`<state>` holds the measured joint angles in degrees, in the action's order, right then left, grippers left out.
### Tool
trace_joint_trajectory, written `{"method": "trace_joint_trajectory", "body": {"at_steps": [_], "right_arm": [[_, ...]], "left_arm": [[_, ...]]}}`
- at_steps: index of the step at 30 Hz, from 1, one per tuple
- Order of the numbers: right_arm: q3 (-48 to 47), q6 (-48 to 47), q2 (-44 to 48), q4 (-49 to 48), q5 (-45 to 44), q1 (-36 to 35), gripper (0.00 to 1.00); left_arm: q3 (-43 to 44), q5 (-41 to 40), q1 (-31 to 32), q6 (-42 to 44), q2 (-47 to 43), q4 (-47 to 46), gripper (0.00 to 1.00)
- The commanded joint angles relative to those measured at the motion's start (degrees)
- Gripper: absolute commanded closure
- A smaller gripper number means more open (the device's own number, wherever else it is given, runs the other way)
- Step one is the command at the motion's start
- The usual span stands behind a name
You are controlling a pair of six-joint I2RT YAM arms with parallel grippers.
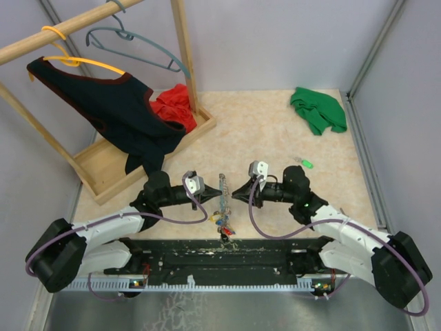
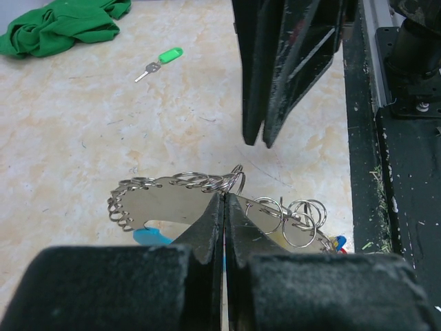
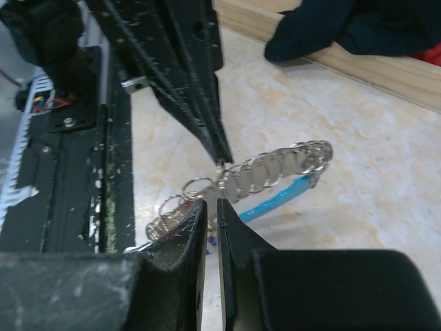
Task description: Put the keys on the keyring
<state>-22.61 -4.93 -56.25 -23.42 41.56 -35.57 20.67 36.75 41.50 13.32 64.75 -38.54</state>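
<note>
Your left claw (image 2: 224, 198) is clamped fully shut on the keyring (image 2: 186, 181). Its two fingertips pinch the silvery coil from one side and hold the loop up on edge over the bench (image 1: 275, 131). In the right wrist view you see that same claw reaching in from above, its tip meeting the coil about midway along the loop's upper run.

Your right claw (image 3: 212, 207) faces it from the opposite side of the keyring. Its jaws stand only a slit apart, and you can see nothing caught between them. The tips sit just short of the coil, close to where the left claw grips. They do not touch the metal.

On the keyring, the light-blue segment (image 3: 282, 196) runs under the far end of the loop. Several small split rings (image 2: 296, 219) hang off the end nearest the arm bases. The cluster of coloured tags (image 1: 219, 221) dangles at that same near end.

The green-headed key (image 2: 160, 61) lies flat on the bench, well apart from the keyring, on the right claw's side and farther from the bases. Neither claw touches it. The green cloth (image 1: 318, 109) lies beyond the key, farther again from the keyring
</note>
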Motion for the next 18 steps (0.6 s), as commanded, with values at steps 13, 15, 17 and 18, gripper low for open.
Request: {"method": "trace_joint_trajectory", "body": {"at_steps": [13, 15, 17, 18], "right_arm": [[-3.9, -0.3, -7.8, -5.5, 8.3, -1.7, 0.89], [-3.1, 0.2, -8.0, -7.1, 6.9, -1.7, 0.89], [-2.7, 0.4, -7.9, -8.2, 6.0, -1.7, 0.89], [-2.6, 0.4, -8.1, -8.6, 5.8, -1.7, 0.89]], "left_arm": [[1.6, 0.4, 0.3, -0.3, 0.0, -2.8, 1.00], [1.5, 0.6, 0.3, -0.3, 0.0, -2.9, 1.00], [1.6, 0.9, 0.3, -0.3, 0.3, -3.1, 1.00], [1.5, 1.1, 0.3, -0.4, 0.4, -3.2, 1.00]]}}
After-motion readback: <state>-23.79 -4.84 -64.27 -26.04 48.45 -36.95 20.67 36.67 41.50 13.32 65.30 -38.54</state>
